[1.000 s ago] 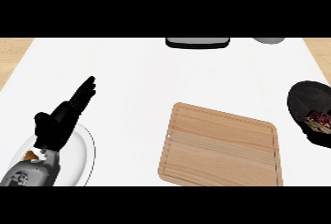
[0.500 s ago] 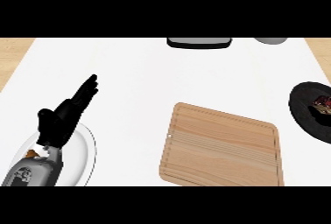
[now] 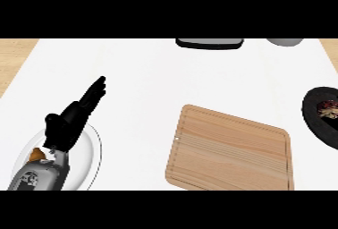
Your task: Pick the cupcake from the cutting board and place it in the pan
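My left hand rests at the lower left of the counter, fingers straight and lifted, over a pale plate. The cupcake sits far across from it, inside the dark pan at the right edge (only part of the pan shows). Between them lies the wooden cutting board, well apart from my hand. My right hand is out of sight.
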You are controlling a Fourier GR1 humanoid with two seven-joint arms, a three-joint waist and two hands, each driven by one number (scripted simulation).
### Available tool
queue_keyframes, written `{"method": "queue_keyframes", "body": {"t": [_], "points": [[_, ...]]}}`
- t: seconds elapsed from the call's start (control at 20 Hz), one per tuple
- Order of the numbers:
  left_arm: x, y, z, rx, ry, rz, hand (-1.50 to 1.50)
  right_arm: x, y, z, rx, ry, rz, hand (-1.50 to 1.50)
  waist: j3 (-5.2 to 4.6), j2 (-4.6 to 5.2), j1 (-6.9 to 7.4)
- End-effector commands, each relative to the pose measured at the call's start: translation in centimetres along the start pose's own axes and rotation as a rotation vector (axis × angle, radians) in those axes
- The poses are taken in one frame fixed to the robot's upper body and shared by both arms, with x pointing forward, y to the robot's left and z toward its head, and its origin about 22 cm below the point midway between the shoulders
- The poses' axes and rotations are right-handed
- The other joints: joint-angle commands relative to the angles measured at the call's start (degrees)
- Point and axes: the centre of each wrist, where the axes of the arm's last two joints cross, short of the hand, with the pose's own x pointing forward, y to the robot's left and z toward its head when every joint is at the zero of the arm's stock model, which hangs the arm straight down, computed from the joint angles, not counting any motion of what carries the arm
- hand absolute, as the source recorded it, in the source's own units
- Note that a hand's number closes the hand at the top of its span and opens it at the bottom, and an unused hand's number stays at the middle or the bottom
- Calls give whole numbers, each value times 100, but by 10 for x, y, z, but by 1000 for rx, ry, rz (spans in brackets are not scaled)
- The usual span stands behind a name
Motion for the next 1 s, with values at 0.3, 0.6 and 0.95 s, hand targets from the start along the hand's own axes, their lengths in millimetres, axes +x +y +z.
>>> {"method": "queue_keyframes", "body": {"t": [0.3,0.6,0.95], "points": [[3,-2,-3,8,-9,-4,0,17,26,-5,17,-21,-324,-150,29,28,35],[3,-2,-2,3,-3,-1,0,-5,-17,-9,-81,-60,-628,-150,32,25,-44],[8,1,3,27,2,2,0,-59,-47,26,3,-73,-778,-150,27,-3,-76]]}}
